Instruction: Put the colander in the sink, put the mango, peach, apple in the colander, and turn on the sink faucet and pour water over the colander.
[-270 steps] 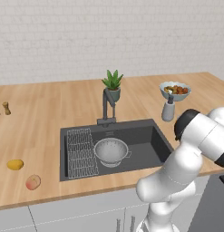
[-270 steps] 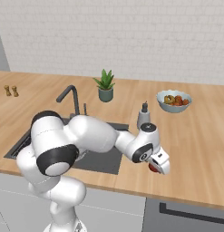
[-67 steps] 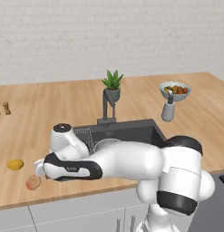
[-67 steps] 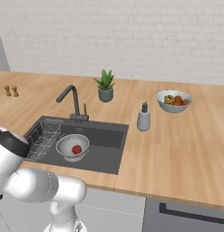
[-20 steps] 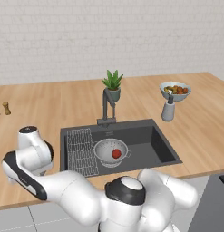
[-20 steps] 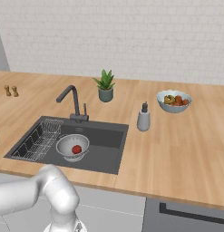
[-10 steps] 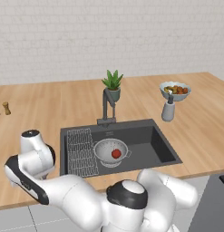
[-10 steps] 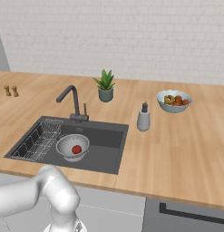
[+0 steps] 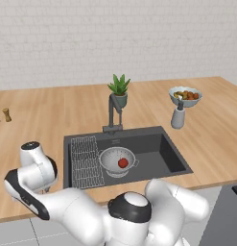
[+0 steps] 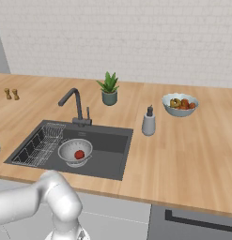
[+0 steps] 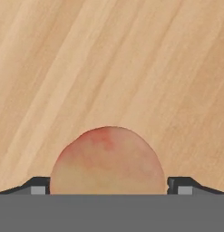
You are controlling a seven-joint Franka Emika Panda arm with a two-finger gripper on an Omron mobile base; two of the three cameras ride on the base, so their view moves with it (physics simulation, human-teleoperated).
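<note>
- In the hand view the hand [image 11: 109, 186] stands open about as wide as the peach, one dark finger tip [image 11: 38, 185] on each side of the peach [image 11: 108, 161], which sits between them on the wooden desk [image 11: 131, 68].
- Whether the tips touch the peach cannot be told; they show just beside its flanks.
- The peach is pinkish-red at the top and paler yellow lower down.
- In the left base view the arm [image 9: 38, 178] bends over the desk left of the sink [image 9: 158, 151], and its white wrist covers the spot where the hand works.
- The colander [image 9: 117, 161] stands in the sink, next to the wire rack [image 9: 85, 161] that lies along the basin's left side.
- The apple [image 9: 123, 163] lies inside the colander, deep red against the silvery metal.
- The sink faucet [image 9: 113, 111] rises behind the basin, with its spout angled over it.
- A potted plant [image 9: 119, 90] stands behind the faucet.
- A grey soap dispenser [image 9: 177, 116] stands on the desk right of the sink, with a pale bowl of fruit [image 9: 185, 95] just behind it.
- Two small shakers [image 9: 2, 116] stand far off at the left of the desk.
</note>
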